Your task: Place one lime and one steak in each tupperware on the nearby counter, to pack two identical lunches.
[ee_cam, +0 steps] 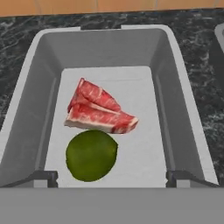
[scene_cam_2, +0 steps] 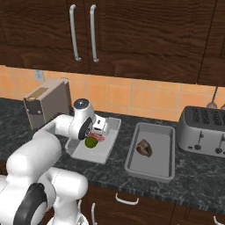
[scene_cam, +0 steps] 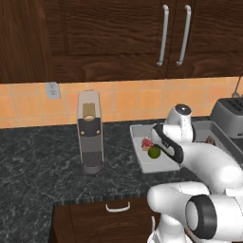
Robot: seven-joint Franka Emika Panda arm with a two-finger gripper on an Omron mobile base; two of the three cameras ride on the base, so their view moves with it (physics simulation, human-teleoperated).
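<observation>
Now the fingers (ee_cam: 112, 177) hang spread wide, empty, over the left tupperware (ee_cam: 183, 109) on the bench (scene_cam: 38, 156). Lime (ee_cam: 91, 155) and steak (ee_cam: 99, 107) lie touching inside it — lime nearest the tips, steak's long axis running crosswise. Right tupperware (scene_cam_2: 163, 169) holds steak no. 2 (scene_cam_2: 144, 148) w/o a lime — probably the next job.

Glossy white rounded arm (scene_cam: 209, 163) segments, dark grey joint rings and caps, small dark finger tips (ee_cam: 43, 177).
</observation>
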